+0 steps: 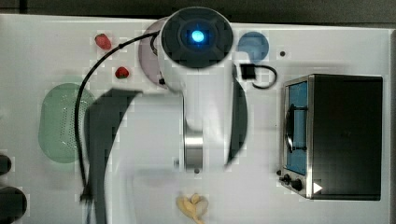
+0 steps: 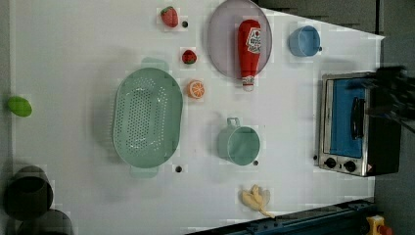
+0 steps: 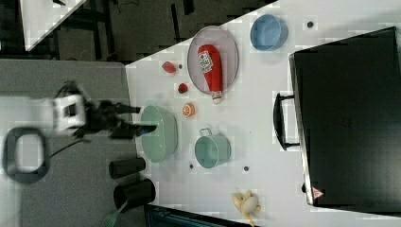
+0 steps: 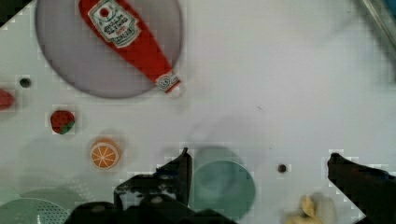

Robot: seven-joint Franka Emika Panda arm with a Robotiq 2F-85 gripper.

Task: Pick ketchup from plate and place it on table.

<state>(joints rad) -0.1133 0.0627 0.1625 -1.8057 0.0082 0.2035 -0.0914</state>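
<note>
The ketchup (image 2: 248, 46) is a slim red bottle with a white label. It lies on the pale lilac plate (image 2: 222, 44), and its white cap pokes over the rim toward the table (image 2: 284, 98). The right view shows the ketchup (image 3: 211, 66) on the plate (image 3: 229, 52) too. In the wrist view the ketchup (image 4: 130, 39) rests slantwise on the plate (image 4: 70, 60). My gripper (image 4: 259, 163) hangs high above the table, open, its dark fingers (image 4: 180, 170) far apart and holding nothing. It stands well off from the bottle, with a green cup (image 4: 222, 182) far below it.
In the left view, a green perforated basket (image 2: 147, 117), an orange slice (image 2: 196, 89) and two strawberries (image 2: 170, 16) lie left of the plate. A blue dish (image 2: 303, 40) and a toaster oven (image 2: 350, 122) are to the right. A banana (image 2: 256, 198) is near the front edge.
</note>
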